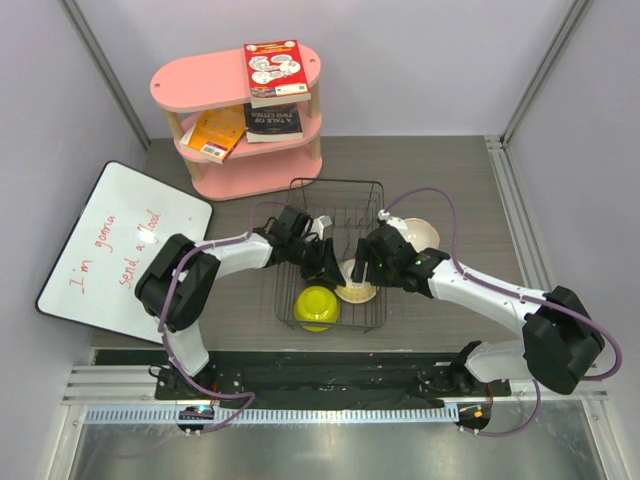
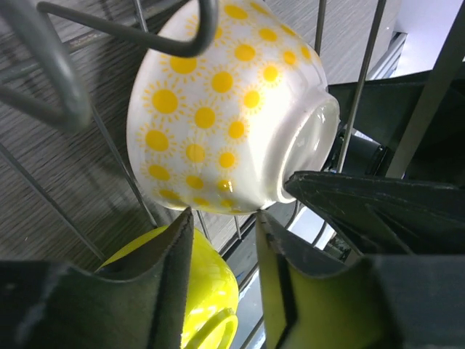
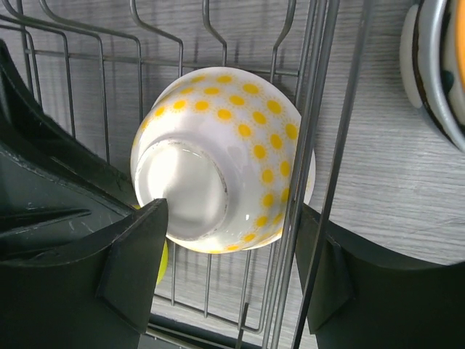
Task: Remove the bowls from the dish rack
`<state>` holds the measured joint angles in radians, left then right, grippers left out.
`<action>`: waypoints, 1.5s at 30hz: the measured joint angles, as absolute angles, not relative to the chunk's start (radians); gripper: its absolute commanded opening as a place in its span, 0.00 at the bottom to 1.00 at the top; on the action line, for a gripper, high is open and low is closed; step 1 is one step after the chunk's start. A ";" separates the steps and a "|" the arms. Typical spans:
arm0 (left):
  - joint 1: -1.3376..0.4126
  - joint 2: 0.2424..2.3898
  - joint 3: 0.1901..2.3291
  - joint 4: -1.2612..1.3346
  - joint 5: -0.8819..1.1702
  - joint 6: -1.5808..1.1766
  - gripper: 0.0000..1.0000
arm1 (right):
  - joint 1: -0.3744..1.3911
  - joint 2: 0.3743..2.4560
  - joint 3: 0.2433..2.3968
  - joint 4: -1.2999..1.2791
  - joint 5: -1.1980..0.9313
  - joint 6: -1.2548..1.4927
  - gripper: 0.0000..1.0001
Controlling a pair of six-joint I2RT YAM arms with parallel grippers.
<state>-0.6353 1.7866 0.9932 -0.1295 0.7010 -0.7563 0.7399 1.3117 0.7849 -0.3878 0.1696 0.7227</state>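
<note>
Right fingers (image 3: pixel 134 276) are spread wide around the dotted bowl (image 3: pixel 225 138), one at its foot, the other seemingly beyond a rack (image 1: pixel 336 182) wire. Nothing is gripped yet. Left fingers (image 2: pixel 163 291) are held narrow and empty just under the same bowl, which is tipped on its side among the tines at the centre of the top view. Before closing, the far finger should probably be brought inside that wire, so no wire is pinched with the rim; then a lift clear of the tines is called for. Counted: two bowls in the rack, dotted and yellow-green (image 1: pixel 316 306); one stack (image 1: pixel 425 233) on the table (image 1: pixel 470 180), centre right, its number not tellable.
</note>
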 measured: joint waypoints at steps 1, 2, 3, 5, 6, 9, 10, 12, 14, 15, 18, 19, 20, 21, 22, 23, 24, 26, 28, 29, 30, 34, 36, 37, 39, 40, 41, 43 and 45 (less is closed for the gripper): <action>-0.635 1.787 0.992 -0.126 0.702 -0.760 0.28 | 0.740 1.314 0.785 -0.385 0.175 0.725 0.72; -0.635 1.787 0.992 -0.124 0.704 -0.764 0.26 | 0.740 1.316 0.785 -0.382 0.179 0.727 0.72; -0.635 1.787 0.991 -0.123 0.706 -0.770 0.25 | 0.739 1.318 0.786 -0.380 0.183 0.730 0.72; -0.636 1.787 0.990 -0.120 0.706 -0.778 0.26 | 0.739 1.324 0.789 -0.374 0.189 0.733 0.72; -0.636 1.787 0.990 -0.119 0.706 -0.779 0.36 | 0.739 1.328 0.792 -0.371 0.192 0.735 0.72; -0.635 1.787 0.990 -0.106 0.711 -0.787 0.63 | 0.739 1.338 0.795 -0.353 0.200 0.737 0.72; -0.635 1.787 0.992 -0.103 0.712 -0.788 0.66 | 0.739 1.341 0.796 -0.350 0.201 0.737 0.72; -0.633 1.787 0.995 -0.109 0.708 -0.785 0.71 | 0.739 1.346 0.799 -0.344 0.202 0.736 0.72; -0.633 1.787 0.997 -0.123 0.690 -0.777 0.75 | 0.740 1.349 0.802 -0.342 0.201 0.735 0.72; -0.633 1.787 0.997 -0.133 0.678 -0.772 0.76 | 0.740 1.351 0.802 -0.342 0.201 0.735 0.72; -0.630 1.783 0.997 -0.148 0.655 -0.759 0.77 | 0.741 1.354 0.802 -0.334 0.200 0.733 0.72; -0.626 1.781 0.993 -0.146 0.655 -0.757 0.77 | 0.744 1.355 0.802 -0.330 0.200 0.733 0.72; -0.624 1.779 0.987 -0.141 0.656 -0.756 0.77 | 0.744 1.356 0.802 -0.328 0.198 0.733 0.72; -0.618 1.778 0.978 -0.128 0.661 -0.759 0.77 | 0.744 1.357 0.802 -0.325 0.196 0.732 0.72; -0.612 1.778 0.969 -0.113 0.669 -0.764 0.77 | 0.744 1.359 0.802 -0.321 0.192 0.733 0.71; -0.607 1.778 0.960 -0.097 0.679 -0.772 0.77 | 0.744 1.361 0.802 -0.318 0.190 0.733 0.72; -0.601 1.780 0.953 -0.085 0.687 -0.781 0.77 | 0.744 1.362 0.802 -0.315 0.186 0.732 0.72; -0.594 1.793 0.952 -0.071 0.704 -0.797 0.77 | 0.744 1.362 0.802 -0.310 0.183 0.733 0.71; -0.592 1.814 0.954 -0.054 0.723 -0.813 0.77 | 0.744 1.362 0.802 -0.310 0.183 0.733 0.71; -0.590 1.826 0.959 -0.050 0.737 -0.823 0.77 | 0.744 1.362 0.802 -0.310 0.184 0.733 0.70; -0.588 1.834 0.961 -0.046 0.748 -0.831 0.77 | 0.744 1.362 0.802 -0.310 0.184 0.733 0.70; -0.582 1.860 0.970 -0.023 0.770 -0.839 0.77 | 0.741 1.367 0.802 -0.303 0.189 0.737 0.69; -0.578 1.871 0.970 0.004 0.778 -0.846 0.77 | 0.736 1.370 0.802 -0.295 0.189 0.741 0.68; -0.576 1.876 0.970 0.017 0.783 -0.849 0.77 | 0.733 1.374 0.802 -0.291 0.189 0.744 0.68; -0.572 1.883 0.969 0.039 0.791 -0.856 0.77 | 0.730 1.375 0.802 -0.285 0.189 0.745 0.67; -0.571 1.885 0.968 0.046 0.794 -0.857 0.77 | 0.728 1.375 0.802 -0.283 0.190 0.745 0.67; -0.569 1.886 0.966 0.056 0.797 -0.859 0.77 | 0.728 1.377 0.802 -0.281 0.190 0.745 0.66; -0.568 1.887 0.960 0.073 0.801 -0.865 0.76 | 0.727 1.379 0.802 -0.279 0.189 0.744 0.66; -0.567 1.887 0.953 0.090 0.803 -0.875 0.75 | 0.727 1.380 0.802 -0.278 0.189 0.744 0.66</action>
